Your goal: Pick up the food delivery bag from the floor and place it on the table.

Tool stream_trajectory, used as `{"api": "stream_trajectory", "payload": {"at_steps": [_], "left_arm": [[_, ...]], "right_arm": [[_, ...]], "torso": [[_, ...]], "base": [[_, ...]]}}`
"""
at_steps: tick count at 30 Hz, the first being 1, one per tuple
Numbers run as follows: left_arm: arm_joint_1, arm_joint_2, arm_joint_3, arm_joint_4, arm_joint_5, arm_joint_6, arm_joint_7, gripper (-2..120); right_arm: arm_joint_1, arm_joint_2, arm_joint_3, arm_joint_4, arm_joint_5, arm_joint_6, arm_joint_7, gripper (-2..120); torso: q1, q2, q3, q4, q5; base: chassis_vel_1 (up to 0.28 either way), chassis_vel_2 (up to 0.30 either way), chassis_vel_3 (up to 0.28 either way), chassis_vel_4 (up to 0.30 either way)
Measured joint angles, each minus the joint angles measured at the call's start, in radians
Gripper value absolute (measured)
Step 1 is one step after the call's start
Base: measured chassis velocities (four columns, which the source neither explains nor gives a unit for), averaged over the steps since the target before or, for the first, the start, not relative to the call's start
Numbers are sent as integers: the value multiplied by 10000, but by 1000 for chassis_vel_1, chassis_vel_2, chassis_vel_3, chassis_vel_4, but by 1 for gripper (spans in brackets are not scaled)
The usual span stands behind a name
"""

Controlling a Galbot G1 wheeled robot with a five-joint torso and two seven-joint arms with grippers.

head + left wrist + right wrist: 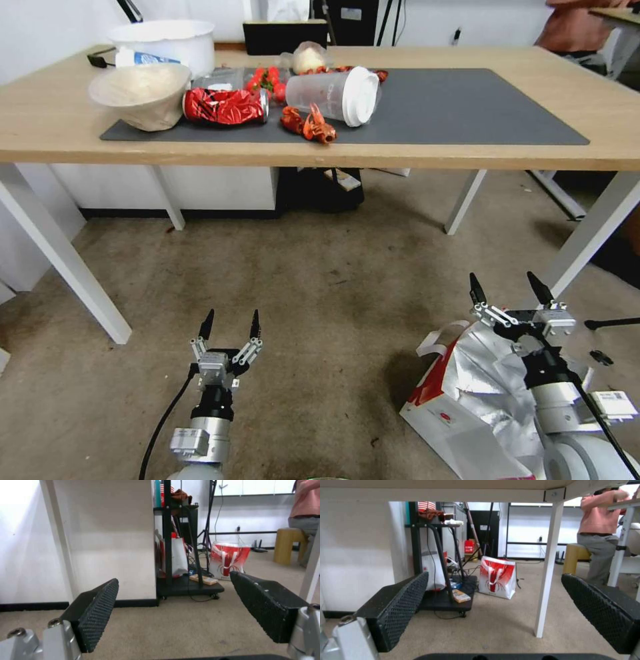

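The table (467, 157) is wide, made of light wood, and stands on white legs. A big dark grey mat (467, 107) lies flat on its top. At about ten o'clock on the mat sits a pale bowl (141, 95). Just beside it lies a red crushed can (223, 106). Next come some red crayfish (309, 124) and a clear cup (335, 95) tipped on its side. A white tub (167, 41) stands behind the bowl.

The floor (320, 280) is brownish-grey and stained. The food delivery bag (477, 393) lies on it at about four o'clock.

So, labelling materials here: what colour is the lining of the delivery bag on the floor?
Silver foil lining, clearest in head view.
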Motion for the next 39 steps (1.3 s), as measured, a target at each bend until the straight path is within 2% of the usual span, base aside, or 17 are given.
{"api": "stream_trajectory", "payload": {"at_steps": [7,17,29,32,34,36,39], "left_arm": [[-67,-8,32,30,-28,23,52,86],[-74,-30,46,76,-38,29,89,86],[-91,-52,76,164,-25,-60,170,86],[-177,-73,80,292,-6,-335,208,86],[-265,-118,75,435,54,-637,230,91],[-281,-129,75,446,78,-682,232,93],[-335,-137,79,450,101,-711,239,99]], "right_arm": [[97,-13,-12,7,36,-47,18,100],[109,10,-28,-6,37,-103,37,100],[51,124,-41,26,18,-109,81,100],[16,114,-30,42,14,-120,183,100],[-12,86,12,55,13,-185,400,100],[-15,71,30,54,12,-223,541,100],[-57,76,114,112,-64,-448,1293,100]], "torso": [[-24,-336,-311,0,0],[-58,-694,-628,0,1],[-94,-823,-626,0,0],[-94,-814,-626,0,1],[-93,-802,-626,-1,-2],[-92,-797,-626,0,1],[-89,-778,-626,0,1]], "base": [[0,0,0,0],[0,0,0,0],[0,0,0,0],[0,0,0,0],[0,0,0,0],[0,0,0,0],[0,0,0,0]]}}
